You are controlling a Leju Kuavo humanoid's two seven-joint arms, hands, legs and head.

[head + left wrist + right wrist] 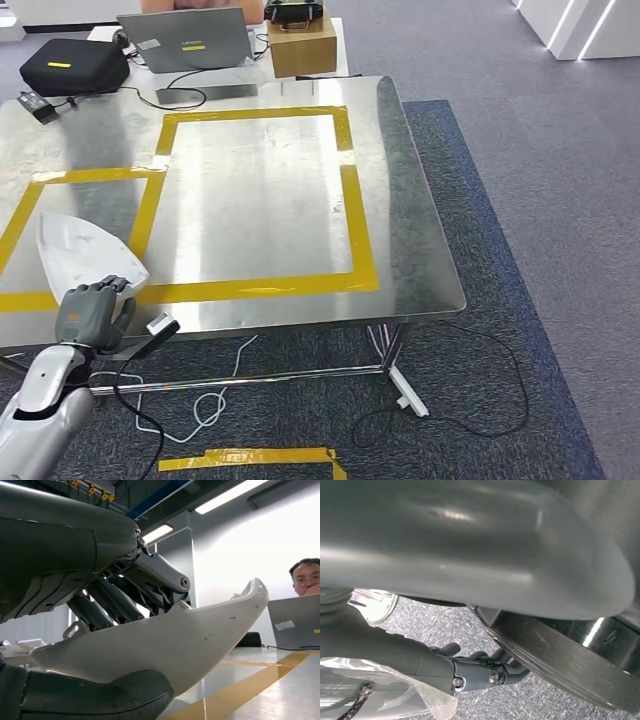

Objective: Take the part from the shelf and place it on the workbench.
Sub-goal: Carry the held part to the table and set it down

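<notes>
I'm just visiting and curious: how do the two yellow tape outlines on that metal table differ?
The right tape outline shows all four sides on the metal table; the left tape outline runs off the picture's edge. The right one frames bare metal, while the white part, held by the left hand, sits over the left one. Both are yellow and meet along one strip.

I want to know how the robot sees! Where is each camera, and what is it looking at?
Head view: high on the robot, looking down at the metal workbench; left hand holding the white part.
Left wrist view: behind the left hand, looking across the workbench past the white part.
Right wrist view: behind the right hand, facing grey carpet.
Head and left wrist share the part, hand, workbench.
</notes>
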